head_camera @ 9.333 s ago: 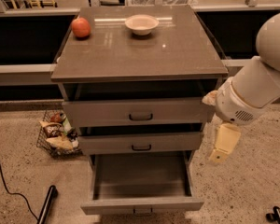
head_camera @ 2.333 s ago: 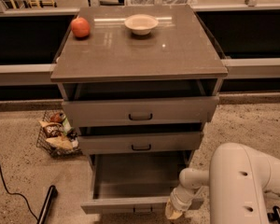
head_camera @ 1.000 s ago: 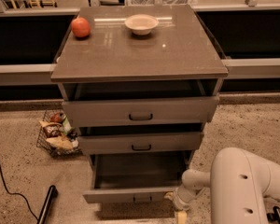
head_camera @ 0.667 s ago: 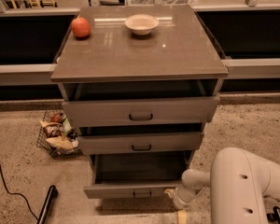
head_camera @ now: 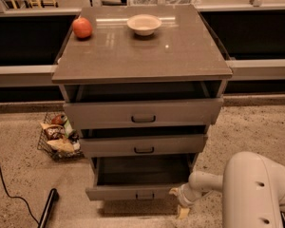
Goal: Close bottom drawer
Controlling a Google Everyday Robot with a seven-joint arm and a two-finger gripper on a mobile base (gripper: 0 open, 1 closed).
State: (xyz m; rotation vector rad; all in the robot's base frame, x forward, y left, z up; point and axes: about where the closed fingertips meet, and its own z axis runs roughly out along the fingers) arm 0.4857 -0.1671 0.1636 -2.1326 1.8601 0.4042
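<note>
The bottom drawer [head_camera: 137,193] is the lowest of the grey cabinet's [head_camera: 142,56] three drawers. It stands partly pulled out, its dark inside showing, with a small dark handle on its narrow front. My gripper [head_camera: 179,202] is at the drawer front's right end, low near the floor, at the end of my white arm [head_camera: 256,189]. It seems to touch the front's right corner.
The top drawer [head_camera: 142,113] and middle drawer [head_camera: 143,145] stick out slightly. A red apple [head_camera: 82,27] and a white bowl [head_camera: 144,24] sit on the cabinet top. A wire basket [head_camera: 57,137] of snacks stands on the floor at left. A black cable and a dark rod [head_camera: 48,208] lie lower left.
The bottom drawer has slid further into the cabinet over the last seconds. My gripper has followed its front inward at the right end.
</note>
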